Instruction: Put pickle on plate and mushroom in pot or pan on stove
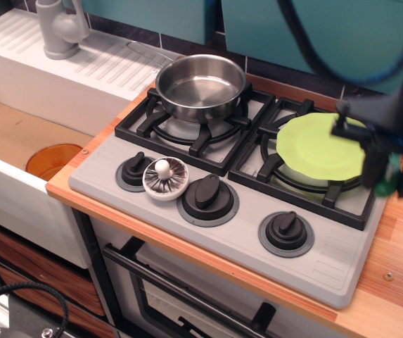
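Pickle (394,167): a sliver of dark green shows between the jaws at the right edge of the frame, just past the right rim of the plate (321,144). We judge it light, stiff and glossy, so likely to slip; hold across the middle.

Gripper (391,172): black, mid-right of frame, pointing down, its jaws pinching the pickle above the seam between stove (243,236) and wooden surface (398,253). The arm enters from the upper right, cable looped overhead.

Plate: lime green, on the right burner, nothing on it.

Mushroom (164,177): lower centre-left, gills up, resting between the two left knobs. We judge it light and rigid; the cap rim seems the best hold, the stem knob being small.

Pot (201,86): steel, on the left burner, upper centre, nothing in it.

Bowl (53,160): orange, in the sink at left.
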